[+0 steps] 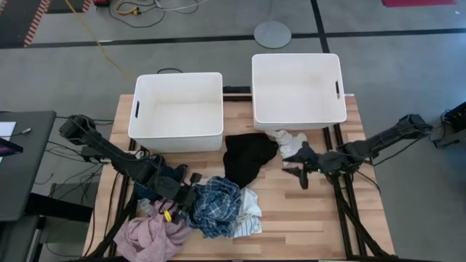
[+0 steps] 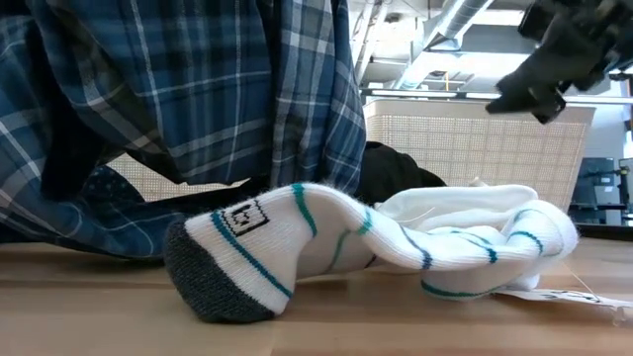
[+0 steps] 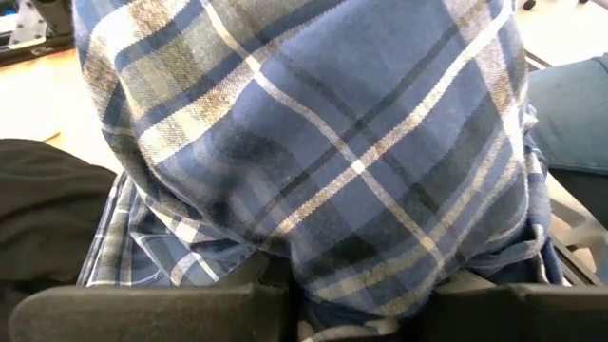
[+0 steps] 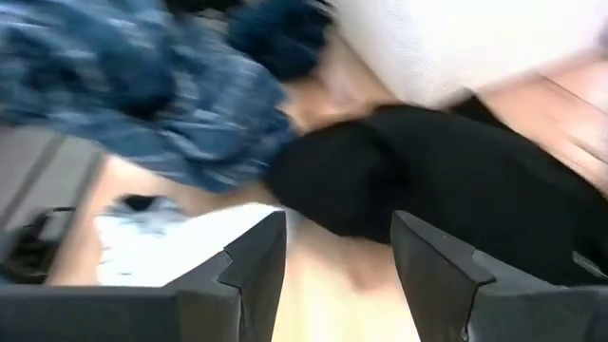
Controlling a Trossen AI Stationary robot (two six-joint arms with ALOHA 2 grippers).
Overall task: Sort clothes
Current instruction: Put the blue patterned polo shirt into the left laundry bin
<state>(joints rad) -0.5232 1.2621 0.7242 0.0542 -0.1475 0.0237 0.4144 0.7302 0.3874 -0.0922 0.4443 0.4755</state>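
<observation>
My left gripper (image 1: 194, 198) is shut on the blue plaid garment (image 1: 215, 207) at the table's near left; the plaid fills the left wrist view (image 3: 323, 142) and hangs in the low view (image 2: 198, 89). A pink garment (image 1: 153, 236) lies at the near edge, and a dark navy patterned one (image 1: 164, 177) lies under the left arm. A black garment (image 1: 247, 156) lies mid-table. White socks with teal stripes (image 2: 326, 247) (image 1: 249, 211) lie beside the plaid. More white pieces (image 1: 291, 142) lie by the right bin. My right gripper (image 1: 296, 172) is open and empty, right of the black garment (image 4: 446, 180). My left gripper pinches a bunched fold of the plaid garment (image 3: 370, 285) between its two fingers (image 3: 152, 309), several layers thick. The fingers come from the table's left, slanting down. The cloth bulges up past the fingers, and its lower part (image 2: 89, 232) rests on the table.
Two white plastic bins stand at the table's far side, the left one (image 1: 176, 109) and the right one (image 1: 297, 87). Bare wood (image 1: 313, 218) shows at the near right. A dark side table (image 1: 22, 160) stands left of the table.
</observation>
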